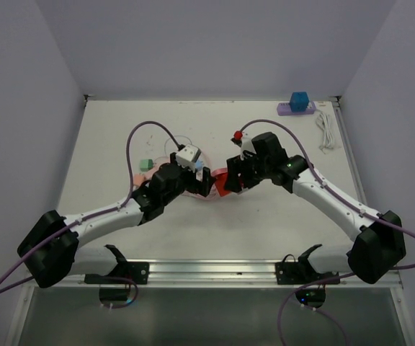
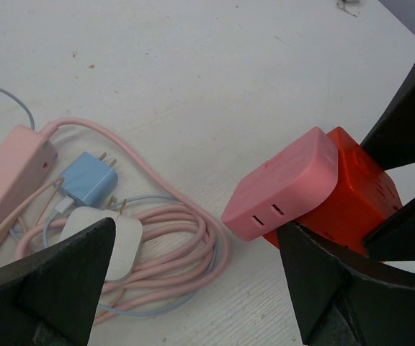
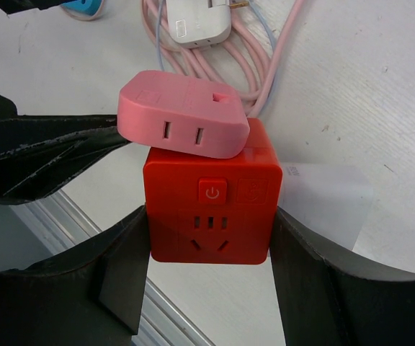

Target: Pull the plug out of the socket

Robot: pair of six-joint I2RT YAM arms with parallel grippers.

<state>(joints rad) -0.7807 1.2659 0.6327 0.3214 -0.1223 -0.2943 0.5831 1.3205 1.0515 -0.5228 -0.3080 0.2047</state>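
The red socket cube (image 3: pixel 211 202) has a pink plug (image 3: pixel 182 115) stuck in its far face. My right gripper (image 3: pixel 211 249) is shut on the cube, one finger on each side. In the left wrist view the plug (image 2: pixel 285 184) and cube (image 2: pixel 355 194) sit at the right, by my left gripper's right finger. My left gripper (image 2: pixel 193 281) is open and holds nothing; the plug lies just beyond its right fingertip. From above, both grippers, the left one (image 1: pixel 202 184) and the right one (image 1: pixel 235 176), meet at the cube (image 1: pixel 225 184) mid-table.
A pink power strip (image 2: pixel 9 180), a blue charger (image 2: pixel 88 179), a white charger (image 2: pixel 114 238) and a coiled pink cable (image 2: pixel 186 245) lie left of the plug. A purple strip with a blue cube (image 1: pixel 296 104) and a white cable (image 1: pixel 326 133) lie back right.
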